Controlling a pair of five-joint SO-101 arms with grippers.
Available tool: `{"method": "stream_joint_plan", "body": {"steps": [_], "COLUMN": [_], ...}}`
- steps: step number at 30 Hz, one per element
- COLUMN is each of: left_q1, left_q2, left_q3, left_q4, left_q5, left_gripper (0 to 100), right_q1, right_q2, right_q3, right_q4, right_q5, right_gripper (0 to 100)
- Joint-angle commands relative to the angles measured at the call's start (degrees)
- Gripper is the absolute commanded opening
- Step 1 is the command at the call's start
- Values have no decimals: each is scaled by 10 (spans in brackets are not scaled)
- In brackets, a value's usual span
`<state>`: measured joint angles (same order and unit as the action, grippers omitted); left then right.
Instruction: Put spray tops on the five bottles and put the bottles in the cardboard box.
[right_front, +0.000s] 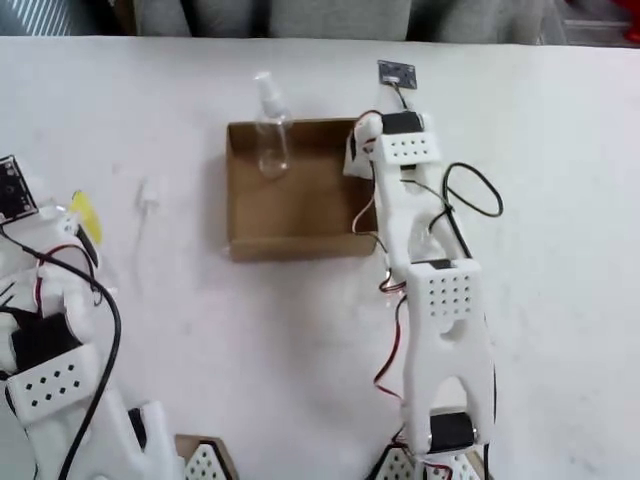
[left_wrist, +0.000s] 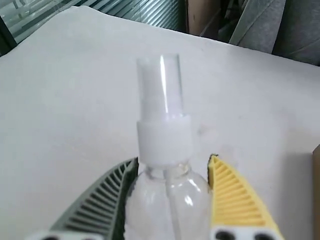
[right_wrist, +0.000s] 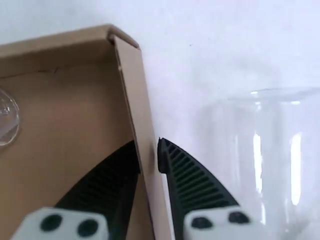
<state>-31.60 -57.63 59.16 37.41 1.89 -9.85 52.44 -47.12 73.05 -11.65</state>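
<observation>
The left gripper is closed on a capped bottle, its grey-green and yellow fingers clasping the clear shoulder just under the white spray top. Gripping low leaves the top free, and it looks fully seated, so this bottle seems ready for boxing. It hangs over the white table, at the near left, well apart from the cardboard box.

The right gripper straddles the box's right wall near the far corner, one black finger inside and one outside, pinched on the cardboard. This is likely a brace, so the light box does not slide while bottles go in.

One finished bottle stands upright inside the box against the far wall, toward the left corner. A loose spray top lies on the table left of the box. Just outside the box, close by the right gripper, is a clear cylinder; what it belongs to cannot be told.
</observation>
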Motion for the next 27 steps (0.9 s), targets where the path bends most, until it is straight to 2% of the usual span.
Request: {"method": "stream_joint_plan", "body": {"steps": [1, 5, 7, 15, 27], "left_q1": [23, 67, 92, 196, 349], "left_q2": [-20, -20, -20, -19, -15], "left_q3": [-11, -11, -11, -52, -41], "left_q4": [4, 3, -1, -8, -238], "left_q5": [14, 15, 16, 16, 16], "left_gripper": [20, 20, 20, 20, 20], "right_q1": [23, 22, 19, 12, 13], "right_q2": [-12, -15, -15, -23, -111], "right_q3": [-29, -29, -29, -39, -45], "right_q4": [-7, -5, -4, -4, 99], "right_q5": [4, 5, 6, 6, 6], "right_gripper": [22, 24, 58, 344, 366]}}
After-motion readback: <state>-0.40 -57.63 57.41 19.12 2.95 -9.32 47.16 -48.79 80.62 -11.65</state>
